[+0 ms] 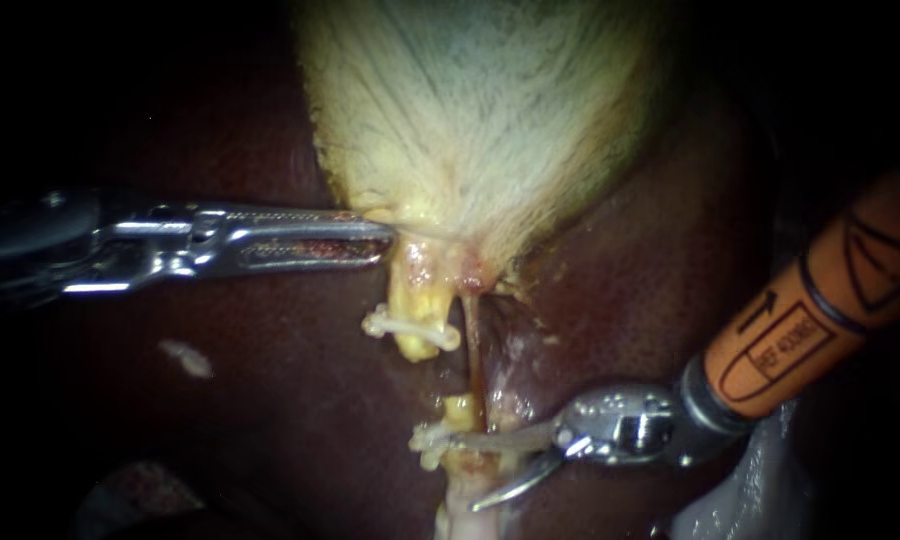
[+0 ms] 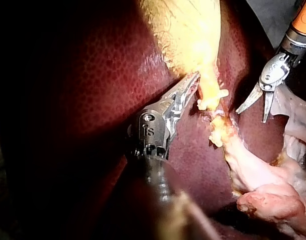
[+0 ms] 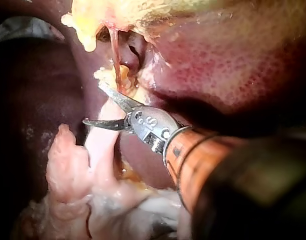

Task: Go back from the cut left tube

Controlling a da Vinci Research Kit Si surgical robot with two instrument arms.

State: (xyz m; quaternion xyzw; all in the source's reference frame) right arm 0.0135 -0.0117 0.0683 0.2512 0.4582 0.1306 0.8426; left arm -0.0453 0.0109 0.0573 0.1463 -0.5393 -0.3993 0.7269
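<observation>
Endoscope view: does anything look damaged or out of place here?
Yes: the left tube is severed. Its clipped upper stump hangs from the gallbladder, a gap apart from the lower stump near the right instrument.

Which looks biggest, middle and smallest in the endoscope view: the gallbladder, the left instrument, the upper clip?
1. gallbladder
2. left instrument
3. upper clip
The instrument may sit nearer the camera, so this is only how it looks.

Open liver (image 1: pixel 630 280) rightward, cut tube (image 1: pixel 415 300), thin tube (image 1: pixel 473 350), gallbladder (image 1: pixel 490 120) close leftward
</observation>
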